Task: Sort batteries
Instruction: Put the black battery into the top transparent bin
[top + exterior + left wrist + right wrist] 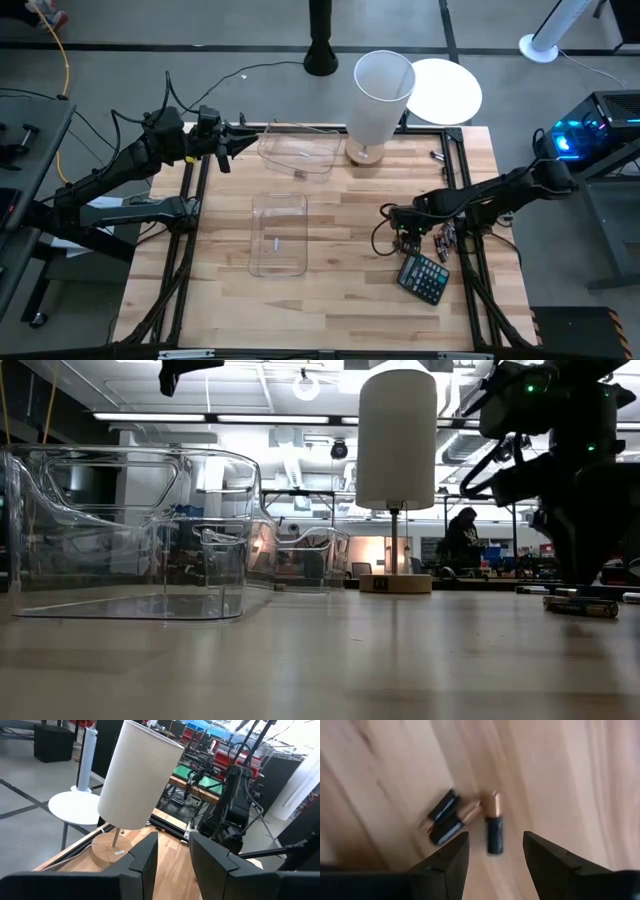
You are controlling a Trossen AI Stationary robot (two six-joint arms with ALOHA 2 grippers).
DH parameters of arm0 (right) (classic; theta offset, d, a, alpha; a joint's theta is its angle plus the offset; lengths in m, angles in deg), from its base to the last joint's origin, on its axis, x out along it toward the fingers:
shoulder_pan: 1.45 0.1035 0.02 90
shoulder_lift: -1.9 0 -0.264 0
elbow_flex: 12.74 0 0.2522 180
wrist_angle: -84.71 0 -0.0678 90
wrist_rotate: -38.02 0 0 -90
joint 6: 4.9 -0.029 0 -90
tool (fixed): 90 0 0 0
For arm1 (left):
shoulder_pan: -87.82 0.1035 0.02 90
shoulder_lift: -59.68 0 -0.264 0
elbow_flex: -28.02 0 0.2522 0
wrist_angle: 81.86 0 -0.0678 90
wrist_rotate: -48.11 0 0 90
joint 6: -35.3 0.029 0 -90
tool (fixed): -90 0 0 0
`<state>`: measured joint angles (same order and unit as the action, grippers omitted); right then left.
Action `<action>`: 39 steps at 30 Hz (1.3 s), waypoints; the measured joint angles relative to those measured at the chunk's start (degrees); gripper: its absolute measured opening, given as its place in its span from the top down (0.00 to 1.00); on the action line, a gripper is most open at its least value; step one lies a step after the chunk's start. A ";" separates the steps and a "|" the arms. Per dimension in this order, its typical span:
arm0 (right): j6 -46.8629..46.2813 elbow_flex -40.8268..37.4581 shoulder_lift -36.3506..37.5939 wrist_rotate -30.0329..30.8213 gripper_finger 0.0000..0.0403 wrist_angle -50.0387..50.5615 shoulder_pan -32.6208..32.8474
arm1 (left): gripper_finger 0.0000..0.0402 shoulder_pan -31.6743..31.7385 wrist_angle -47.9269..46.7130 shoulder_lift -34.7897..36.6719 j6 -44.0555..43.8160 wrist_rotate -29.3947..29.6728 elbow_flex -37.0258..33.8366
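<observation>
Right tool (492, 852) with fingers apart, holding nothing, hovering low over three batteries (492, 827) lying loose on the wooden counter (340, 230), one cell between the fingertips but untouched. Right arm stretched in from the right edge, wrist bent down beside the black calculator (423, 277). Left tool (240, 139) also spread and empty, raised at the counter's far left corner, facing the white lamp (378, 98). Two clear bins (279, 235) left of the cells; bare wood between bins and batteries.
</observation>
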<state>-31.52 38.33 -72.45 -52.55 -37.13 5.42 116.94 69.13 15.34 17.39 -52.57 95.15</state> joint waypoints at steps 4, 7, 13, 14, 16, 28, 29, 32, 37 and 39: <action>0.82 0.01 -2.78 0.98 0.55 0.02 0.00 | 0.74 0.00 -0.02 0.00 0.00 1.45 0.00; 1.61 0.01 -5.33 1.00 0.55 0.02 0.04 | 0.74 0.00 -0.17 0.00 0.00 2.43 0.00; 4.68 0.30 -10.61 0.58 0.55 -1.21 0.02 | 0.74 0.00 -0.45 0.00 0.02 2.49 0.00; 5.00 0.32 -11.18 0.56 0.57 -1.24 0.02 | 0.74 0.00 -0.44 0.00 0.02 2.49 0.00; 5.08 0.49 -11.97 0.29 0.63 -1.12 -0.13 | 0.74 0.00 -0.44 0.00 0.02 2.49 0.00; 8.07 16.02 -7.81 8.59 0.93 2.10 -6.86 | 0.74 0.00 -0.44 -0.02 0.11 2.61 0.00; 9.64 18.22 -8.02 9.33 0.94 -0.17 -7.78 | 0.74 0.00 -0.44 -0.02 0.11 2.60 0.00; 12.94 23.55 -9.11 10.00 0.95 -11.80 -10.90 | 0.74 0.00 -0.42 -0.02 0.13 2.60 0.00; 14.92 30.01 -15.64 12.36 0.91 -26.55 -15.48 | 0.74 0.00 -0.39 -0.02 0.04 2.60 0.00; 14.96 32.66 -19.32 13.30 0.86 -30.28 -17.36 | 0.74 0.00 -0.39 0.00 0.02 2.58 0.00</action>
<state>-16.56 70.99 -91.77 -39.25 -67.41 -11.93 116.94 68.74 15.34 17.41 -49.99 95.15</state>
